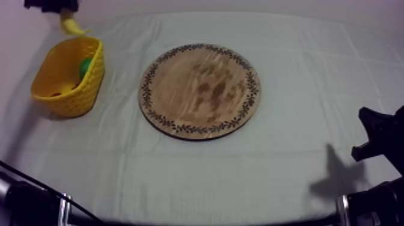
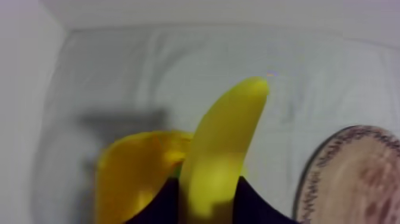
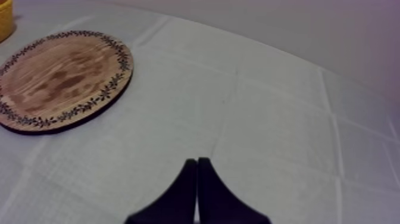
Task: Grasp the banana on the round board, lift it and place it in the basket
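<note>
our black two-finger left gripper (image 2: 205,205) is clamping the curved yellow toy banana (image 2: 223,149) | it is hanging over the far rim of the yellow woven basket (image 1: 81,99), off the round patterned wooden board (image 1: 200,90) | we are judging it light, stiff, slippery; its thick middle is offering the safest hold | our right gripper (image 3: 197,179) is resting closed, empty

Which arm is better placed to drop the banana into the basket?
The left: its jaws hold the banana just above the yellow basket. The right arm rests across the table, jaws shut.
</note>
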Robot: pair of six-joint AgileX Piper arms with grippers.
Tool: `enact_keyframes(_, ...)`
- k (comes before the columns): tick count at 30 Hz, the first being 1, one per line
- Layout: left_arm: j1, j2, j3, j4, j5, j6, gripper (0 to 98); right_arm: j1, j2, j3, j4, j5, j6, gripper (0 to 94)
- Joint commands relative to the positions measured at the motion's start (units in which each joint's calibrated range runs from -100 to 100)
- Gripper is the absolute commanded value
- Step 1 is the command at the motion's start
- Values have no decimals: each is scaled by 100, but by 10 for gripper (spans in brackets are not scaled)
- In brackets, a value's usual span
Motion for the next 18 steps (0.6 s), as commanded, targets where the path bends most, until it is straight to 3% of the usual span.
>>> enact_keyframes(1,-237,-8,492,-18,-5,-67,263,0,0,-3,2,-2,-1,3)
enact_keyframes(18,-616,664,1225,-26,80,-224,246,0,0,-3,2,-2,-1,3)
